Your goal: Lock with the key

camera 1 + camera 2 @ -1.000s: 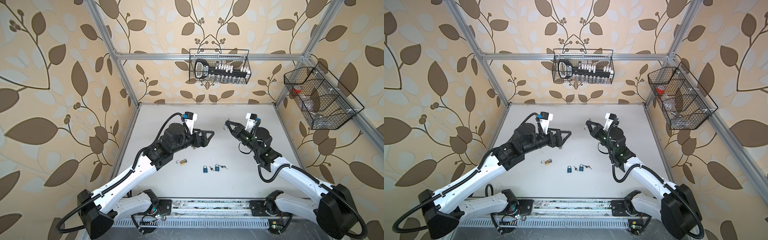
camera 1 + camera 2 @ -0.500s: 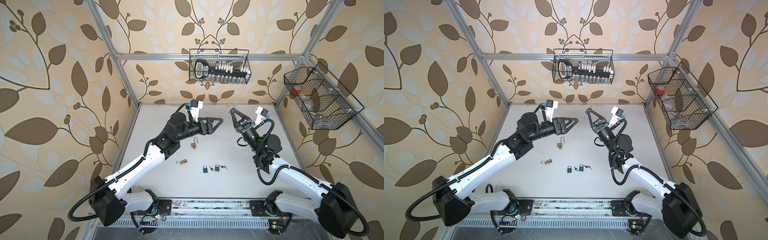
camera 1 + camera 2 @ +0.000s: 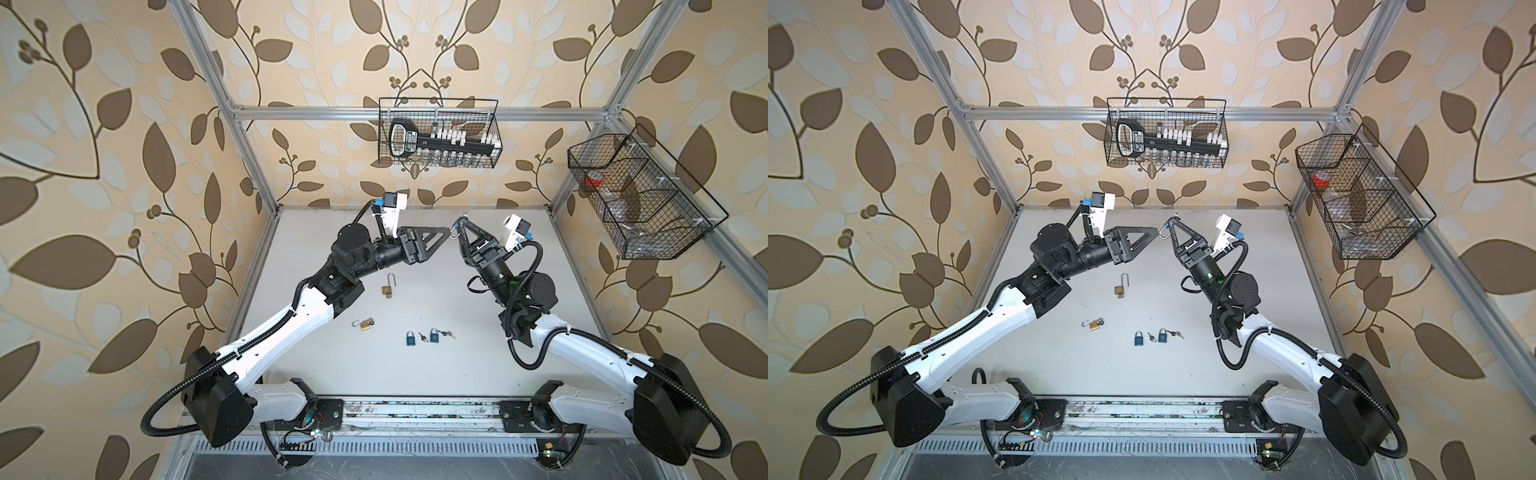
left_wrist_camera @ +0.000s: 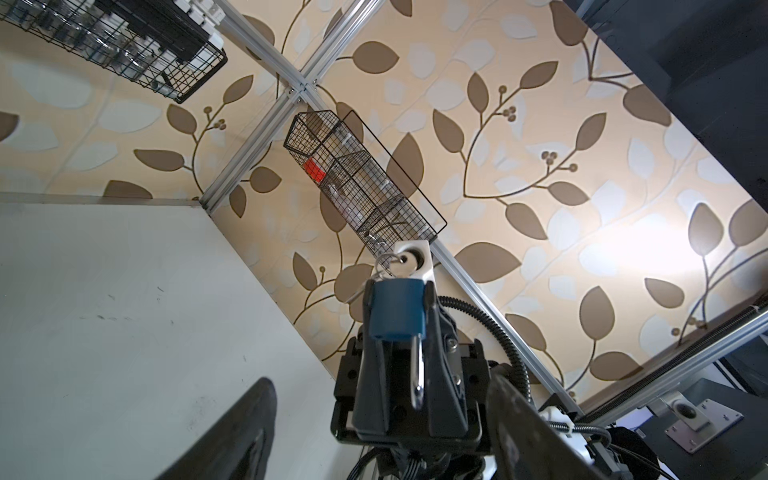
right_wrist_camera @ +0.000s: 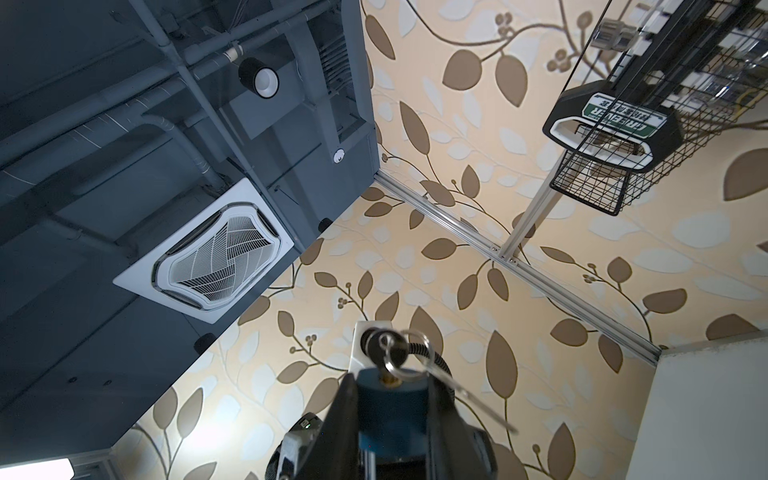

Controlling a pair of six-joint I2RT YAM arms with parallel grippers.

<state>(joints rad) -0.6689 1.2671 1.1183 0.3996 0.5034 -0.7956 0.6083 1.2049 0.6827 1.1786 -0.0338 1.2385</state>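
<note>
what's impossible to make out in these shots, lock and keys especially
Held blue padlock: right wrist view, blurred; its body hides the shackle.
Whether left gripper touches its key: both top views, too small.
Table keys beside table padlocks: both top views, too small to tell if inserted.

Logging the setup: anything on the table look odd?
Only mildly: the far brass padlock and the near brass padlock lie with shackles open, whereas the left blue padlock and right blue padlock look shut.

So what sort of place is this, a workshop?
Probably a robot test booth in a lab: wallpapered panels on a metal frame, two arms at a white table, padlocks laid out on it, wire baskets of props.
</note>
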